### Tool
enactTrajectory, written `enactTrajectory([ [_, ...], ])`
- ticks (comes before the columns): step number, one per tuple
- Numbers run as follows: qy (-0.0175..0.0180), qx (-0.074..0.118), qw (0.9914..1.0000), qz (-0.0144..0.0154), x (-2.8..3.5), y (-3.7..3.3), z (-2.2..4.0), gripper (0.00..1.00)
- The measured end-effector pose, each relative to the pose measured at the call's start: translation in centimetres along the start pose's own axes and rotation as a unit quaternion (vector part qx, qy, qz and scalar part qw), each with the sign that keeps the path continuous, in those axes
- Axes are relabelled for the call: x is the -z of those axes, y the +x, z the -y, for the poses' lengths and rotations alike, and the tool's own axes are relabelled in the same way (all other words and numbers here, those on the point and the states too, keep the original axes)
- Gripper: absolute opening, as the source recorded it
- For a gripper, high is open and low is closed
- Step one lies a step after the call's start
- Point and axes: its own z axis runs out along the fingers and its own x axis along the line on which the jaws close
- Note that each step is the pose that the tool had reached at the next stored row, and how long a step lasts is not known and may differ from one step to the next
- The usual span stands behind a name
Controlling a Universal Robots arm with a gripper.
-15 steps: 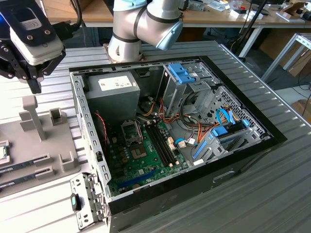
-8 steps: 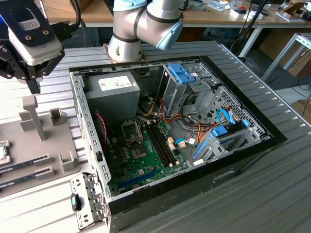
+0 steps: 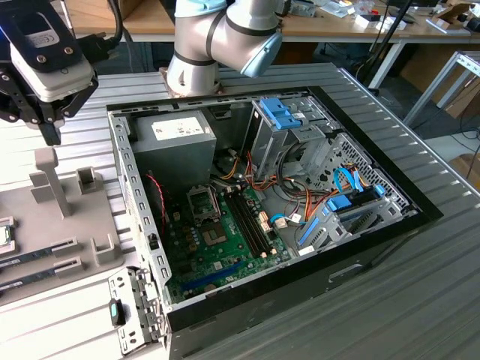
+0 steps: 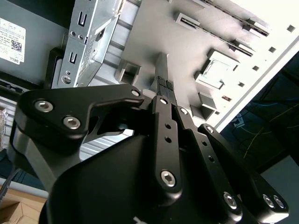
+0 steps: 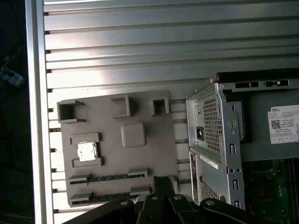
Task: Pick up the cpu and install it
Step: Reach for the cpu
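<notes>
The cpu (image 5: 86, 151) is a small silvery square that lies flat in a recessed holder on the grey fixture plate (image 5: 154, 135), outside the computer case. In the second wrist view the cpu (image 4: 216, 70) sits beyond the fingertips, off to one side. My gripper (image 3: 51, 133) hangs above the back of this plate at the exterior view's left, apart from the cpu. Its black fingers (image 4: 162, 74) are shut together with nothing between them. The silvery socket frame (image 3: 202, 202) lies on the green motherboard inside the open case.
Grey posts (image 3: 49, 180) stand up from the fixture plate just below the gripper. Memory sticks (image 5: 107, 177) lie in slots along the plate's edge. The case's metal wall (image 3: 124, 187) stands between plate and motherboard. Cables and drive cages (image 3: 300, 127) crowd the case's far side.
</notes>
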Motion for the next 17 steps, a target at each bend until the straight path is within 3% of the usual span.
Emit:
enactTrajectory([
  [17,0.0000,0.000,1.00000,0.0000,-0.08,0.45,0.04,0.11],
])
